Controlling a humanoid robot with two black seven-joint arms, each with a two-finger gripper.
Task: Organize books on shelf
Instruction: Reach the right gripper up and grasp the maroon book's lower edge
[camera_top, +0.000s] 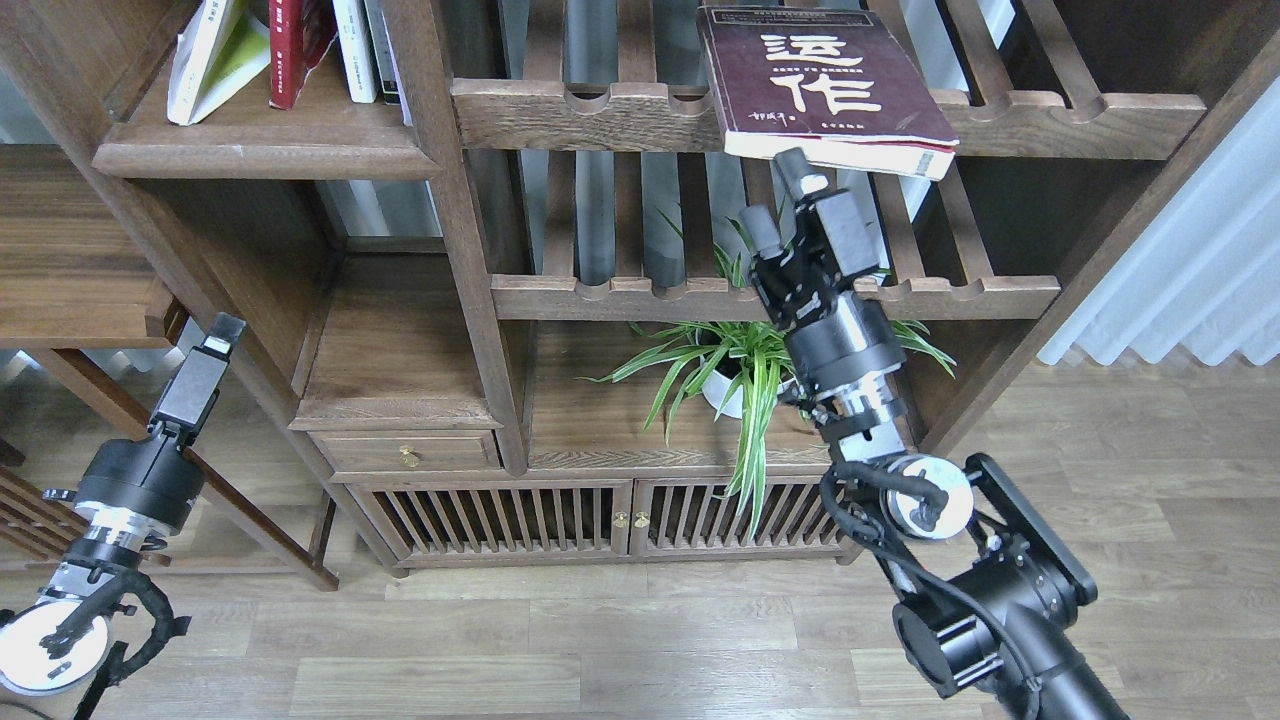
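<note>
A thick dark maroon book (815, 80) with white characters lies flat on the upper slatted rack, its front edge overhanging the rail. My right gripper (782, 200) is raised just below that edge, open, with one fingertip (800, 170) nearly at the book's underside and nothing between the fingers. On the solid brown shelf (250, 150) at the upper left, a lime-yellow book (215, 55) leans and a red book (290, 45) stands beside white ones. My left gripper (215, 340) hangs low at the left, seen edge-on and holding nothing visible.
A potted spider plant (745, 370) sits on the cabinet top behind my right arm. Two slatted racks (620, 295) span the middle. A drawer (405, 455) and slatted doors lie below. White curtain (1190, 270) at the right, wooden floor in front.
</note>
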